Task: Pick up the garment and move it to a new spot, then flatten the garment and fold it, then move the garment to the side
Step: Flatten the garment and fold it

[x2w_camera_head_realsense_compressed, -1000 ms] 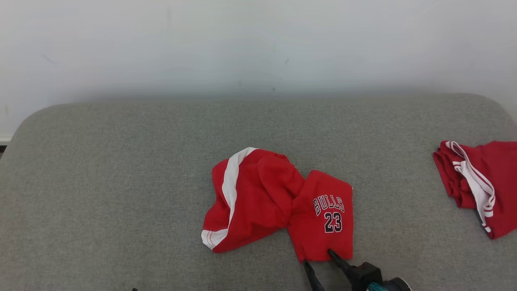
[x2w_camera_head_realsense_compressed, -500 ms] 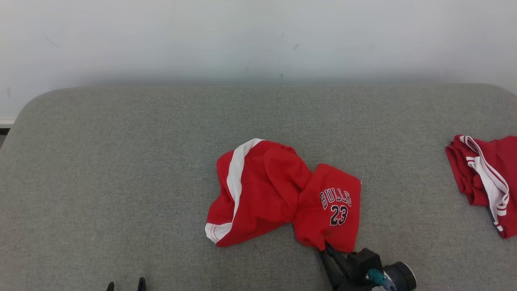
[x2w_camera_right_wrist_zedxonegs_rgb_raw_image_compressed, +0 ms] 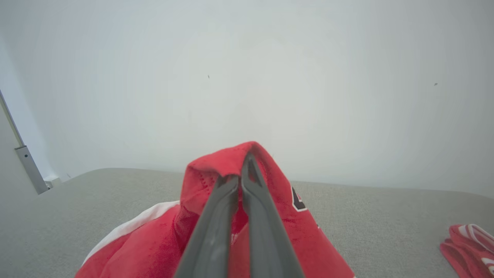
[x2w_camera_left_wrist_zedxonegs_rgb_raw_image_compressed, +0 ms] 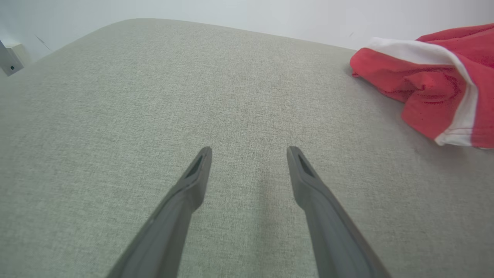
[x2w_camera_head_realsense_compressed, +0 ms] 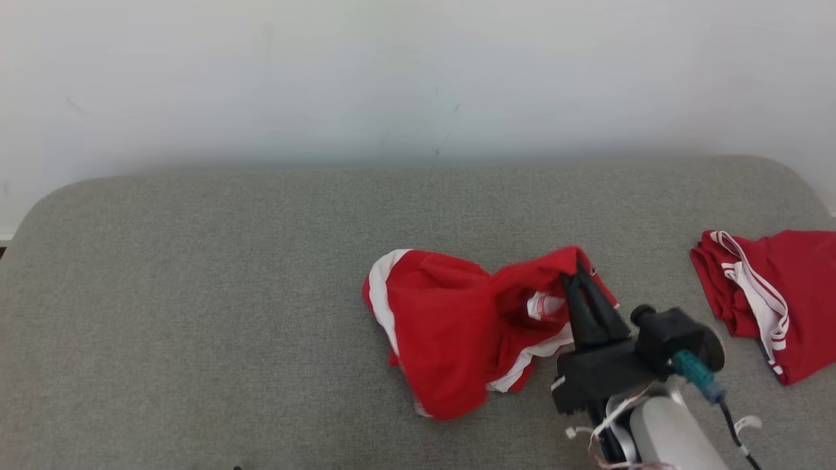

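Two hands: my right hand (x2w_camera_head_realsense_compressed: 578, 264) is pinched tight on cloth; my left hand (x2w_camera_left_wrist_zedxonegs_rgb_raw_image_compressed: 249, 148) is spread wide with nothing in it, low over the bare grey cushion (x2w_camera_head_realsense_compressed: 196, 294).
Shorts: the red shorts (x2w_camera_head_realsense_compressed: 444, 326), white-striped, sit near the middle of the cushion, a little to my right. One edge is up off the cushion in my right hand. The rest hangs down and lies crumpled to the left of it.
Grip: my fingertips meet at the peak of the cloth, on a stitched fold, and red fabric drapes down both sides of them.
Feel, as I judge it: light, thin and limp, probably a slick sports knit. It will sag from wherever it is held and can twist under a one-point pinch.
Where to hold: hems or waistband, where the thicker seams give the tips something to bite. For flattening, two corners, one per hand.
Left hand's nearest edge: the striped end, off to its right, near but apart.
Neighbour: another red garment (x2w_camera_head_realsense_compressed: 771, 294) at the far right of the cushion, well apart.
Risk: the thin fold could slide out.
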